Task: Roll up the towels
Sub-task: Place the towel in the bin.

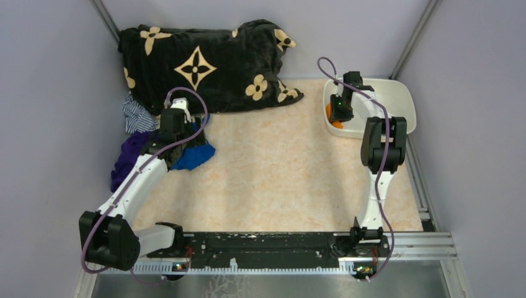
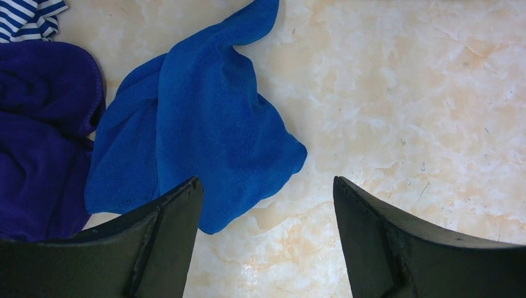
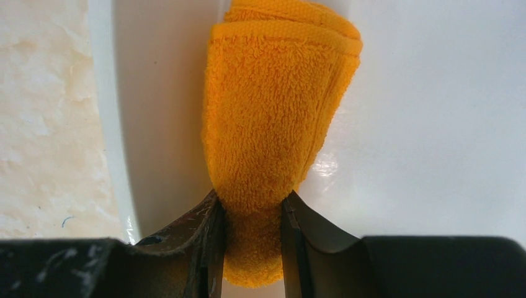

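Top view: orange towel (image 1: 335,124) mostly hidden behind right gripper (image 1: 339,113); blue towel (image 1: 193,156) partly under left arm (image 1: 146,174). Left wrist view: purple cloth (image 2: 37,136) and striped cloth (image 2: 28,18) cut by frame edges.

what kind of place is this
Likely a robot lab's enclosed test cell, not a home: plain grey panel walls, a beige marble-patterned tabletop, and a black metal mounting rail along its near edge.

Your L arm (image 1: 133,186): white links, black joint blocks, purple L cable (image 1: 185,89) | your R arm (image 1: 377,183): same white/black build, purple R cable (image 1: 324,64), green LED (image 1: 339,98) by wrist | L gripper (image 2: 267,186): black wedge fingers (image 2: 167,236), matte | R gripper (image 3: 251,205): black, edges w/ pale scuffs & scratches
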Action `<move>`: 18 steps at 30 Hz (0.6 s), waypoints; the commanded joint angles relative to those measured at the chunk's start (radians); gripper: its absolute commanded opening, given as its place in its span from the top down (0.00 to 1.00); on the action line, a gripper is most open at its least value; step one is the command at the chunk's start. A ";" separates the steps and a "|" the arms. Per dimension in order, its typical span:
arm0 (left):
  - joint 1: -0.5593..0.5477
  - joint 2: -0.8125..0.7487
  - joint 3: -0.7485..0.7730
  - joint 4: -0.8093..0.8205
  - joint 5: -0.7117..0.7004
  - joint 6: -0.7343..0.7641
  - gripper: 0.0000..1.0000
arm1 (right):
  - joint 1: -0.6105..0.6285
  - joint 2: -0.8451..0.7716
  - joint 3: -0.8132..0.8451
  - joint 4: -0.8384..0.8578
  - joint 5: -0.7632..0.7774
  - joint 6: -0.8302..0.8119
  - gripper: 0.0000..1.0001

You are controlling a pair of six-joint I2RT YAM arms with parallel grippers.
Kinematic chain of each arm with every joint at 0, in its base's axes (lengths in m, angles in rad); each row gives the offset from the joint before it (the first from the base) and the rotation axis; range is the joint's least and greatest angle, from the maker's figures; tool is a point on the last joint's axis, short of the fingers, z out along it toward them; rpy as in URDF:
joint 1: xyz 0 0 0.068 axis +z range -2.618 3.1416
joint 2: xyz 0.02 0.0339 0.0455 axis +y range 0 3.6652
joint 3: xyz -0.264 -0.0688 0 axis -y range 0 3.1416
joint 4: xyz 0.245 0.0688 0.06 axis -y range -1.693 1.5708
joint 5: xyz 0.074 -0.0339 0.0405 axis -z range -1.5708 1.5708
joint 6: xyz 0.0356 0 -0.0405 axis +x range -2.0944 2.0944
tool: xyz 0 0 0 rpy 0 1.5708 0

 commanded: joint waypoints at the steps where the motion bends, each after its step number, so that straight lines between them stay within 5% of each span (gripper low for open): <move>1: -0.004 0.005 0.005 0.006 0.014 0.006 0.18 | 0.025 0.032 0.048 -0.017 -0.011 0.032 0.86; 10: -0.003 0.002 0.007 0.004 0.013 0.006 0.18 | 0.025 0.011 0.043 -0.026 0.009 0.039 0.61; 18: -0.002 -0.001 0.007 0.004 0.012 0.007 0.18 | 0.025 -0.028 0.046 -0.028 0.013 0.039 0.49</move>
